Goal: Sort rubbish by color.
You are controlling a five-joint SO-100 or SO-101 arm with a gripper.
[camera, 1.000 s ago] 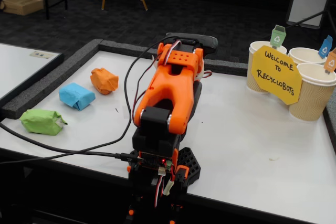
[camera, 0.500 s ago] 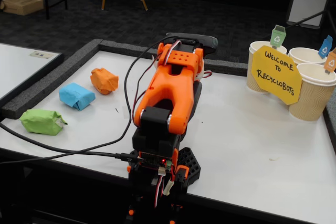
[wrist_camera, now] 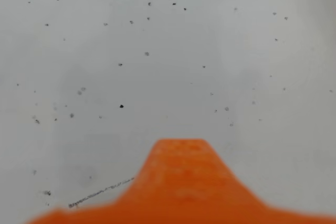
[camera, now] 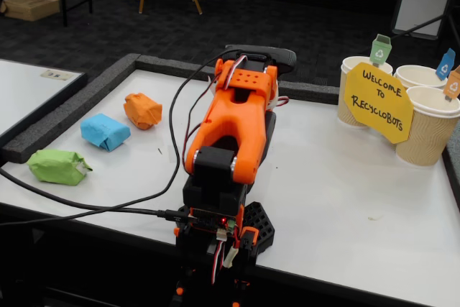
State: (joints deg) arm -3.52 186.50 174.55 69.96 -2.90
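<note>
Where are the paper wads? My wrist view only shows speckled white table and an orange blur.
Observer: All three lie at the table's left side in the fixed view, in a diagonal row: orange wad farthest, light blue wad in the middle, green wad nearest.
Operator: And the cups?
Observer: Three paper cups stand at the far right corner, behind a yellow sign.
Operator: Is the arm near any of them?
Observer: No. The arm is folded over its base mid-table, apart from both wads and cups.
</note>
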